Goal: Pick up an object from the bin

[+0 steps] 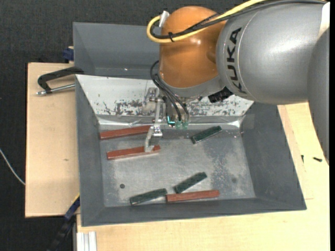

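Fingers (153,138) down on right end of second red-brown stick (128,152) from back; spread: can't tell. Straddle squarely, clamp, then lift.

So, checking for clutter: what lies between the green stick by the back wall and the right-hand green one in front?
Bare bin floor, from back green stick to front green stick, in the camera view.
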Controlling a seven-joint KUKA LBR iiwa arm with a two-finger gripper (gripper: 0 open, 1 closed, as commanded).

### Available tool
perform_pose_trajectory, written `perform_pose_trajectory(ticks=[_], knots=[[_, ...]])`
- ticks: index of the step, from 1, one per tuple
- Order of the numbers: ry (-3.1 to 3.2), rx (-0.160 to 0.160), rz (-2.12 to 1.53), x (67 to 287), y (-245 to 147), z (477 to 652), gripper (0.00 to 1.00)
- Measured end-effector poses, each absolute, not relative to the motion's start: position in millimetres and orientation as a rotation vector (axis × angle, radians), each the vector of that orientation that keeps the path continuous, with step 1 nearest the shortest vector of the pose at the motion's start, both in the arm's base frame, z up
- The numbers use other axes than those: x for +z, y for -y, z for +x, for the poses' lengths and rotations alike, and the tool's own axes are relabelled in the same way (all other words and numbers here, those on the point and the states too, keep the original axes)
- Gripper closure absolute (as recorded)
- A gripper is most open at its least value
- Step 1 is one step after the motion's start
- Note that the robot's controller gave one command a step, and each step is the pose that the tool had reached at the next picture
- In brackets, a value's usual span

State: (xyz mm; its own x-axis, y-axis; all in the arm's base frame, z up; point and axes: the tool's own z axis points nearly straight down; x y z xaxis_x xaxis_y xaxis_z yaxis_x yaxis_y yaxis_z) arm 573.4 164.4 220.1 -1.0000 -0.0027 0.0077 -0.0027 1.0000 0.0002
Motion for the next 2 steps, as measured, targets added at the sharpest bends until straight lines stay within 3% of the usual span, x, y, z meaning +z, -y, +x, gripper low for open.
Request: perform_pose_trajectory(ticks=[1, 2], knots=[[3.143, -0.003, 0.001, 225, -163, 575.1, 0.0], [3.141, -0.003, 0.181, 189, -158, 583.7, 0.0]])
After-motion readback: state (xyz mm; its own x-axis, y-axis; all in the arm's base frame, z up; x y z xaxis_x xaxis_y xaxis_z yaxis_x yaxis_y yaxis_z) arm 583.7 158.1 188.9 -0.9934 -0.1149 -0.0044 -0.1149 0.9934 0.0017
